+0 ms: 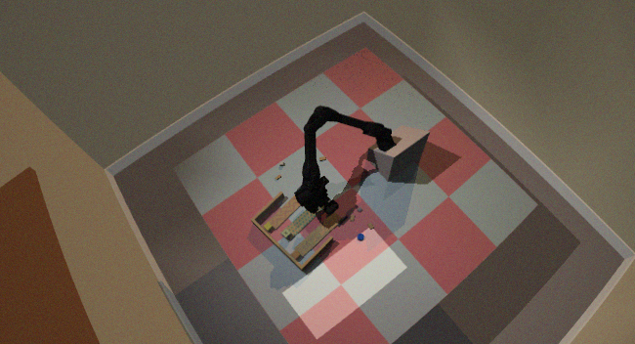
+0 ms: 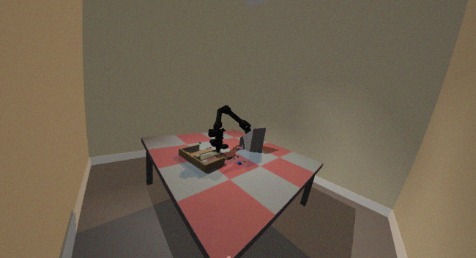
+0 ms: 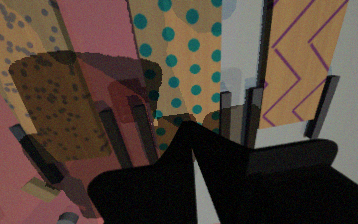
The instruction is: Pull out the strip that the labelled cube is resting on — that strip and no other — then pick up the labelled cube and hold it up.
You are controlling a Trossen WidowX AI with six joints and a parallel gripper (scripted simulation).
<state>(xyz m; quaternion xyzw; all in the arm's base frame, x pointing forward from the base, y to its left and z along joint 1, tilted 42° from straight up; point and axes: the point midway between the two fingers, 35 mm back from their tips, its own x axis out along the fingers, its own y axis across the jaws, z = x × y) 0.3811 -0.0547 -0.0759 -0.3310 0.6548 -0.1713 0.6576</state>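
Checkered red and pale-grey squares cover the table [image 1: 435, 240] [image 2: 227, 217], with drab olive walls [image 1: 147, 60] [image 2: 220, 63] behind. On it sits a shallow wooden tray [image 1: 276, 244] [image 2: 194, 162] holding three long flat strips, their long axes roughly parallel, running from the tray's far wall toward its opposite side, lower left to upper right from above: a dark-speckled strip [image 1: 315, 238] [image 3: 55, 105], a teal-dotted strip [image 1: 304, 222] [image 2: 208, 155] [image 3: 195, 55] in the middle, and a purple-zigzag strip [image 1: 284, 215] [image 2: 203, 152] [image 3: 290, 75]. Near the far-wall ends are a yellow cube [image 1: 268, 227], a pale cube [image 1: 287, 234] by the dotted strip and a tan cube [image 1: 296, 254]; which one bears the label is too small to tell. Clenched on nothing, the black gripper [image 1: 325, 218] [image 2: 218, 151] [image 3: 187, 125] points down near the dotted strip's opposite end. A blue ball [image 1: 360, 236] [image 2: 239, 163] lies outside the tray.
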